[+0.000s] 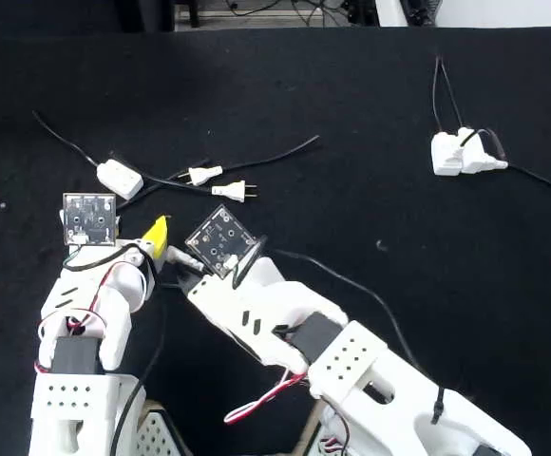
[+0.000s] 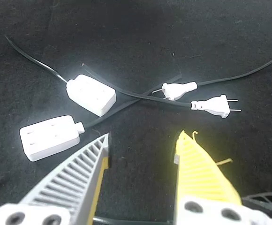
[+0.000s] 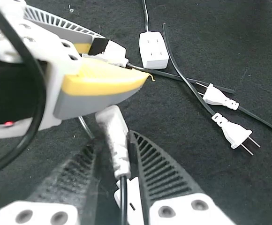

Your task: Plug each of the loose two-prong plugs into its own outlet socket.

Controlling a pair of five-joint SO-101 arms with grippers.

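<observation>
Your right fingers (image 3: 159,168) squeeze a plug (image 3: 113,136), pointed at the socket (image 2: 49,137) near the table's (image 1: 351,114) left edge. Your left fingers (image 2: 197,164) hang wide apart beside it, maybe to hold it steady.

upper plug (image 1: 204,174) | lower plug (image 1: 235,191) | both loose, near outlet socket (image 1: 119,178)

The far plug (image 1: 204,174) and near plug (image 1: 235,191), both white, are laid unplugged right of a white outlet socket (image 1: 119,178).
</observation>
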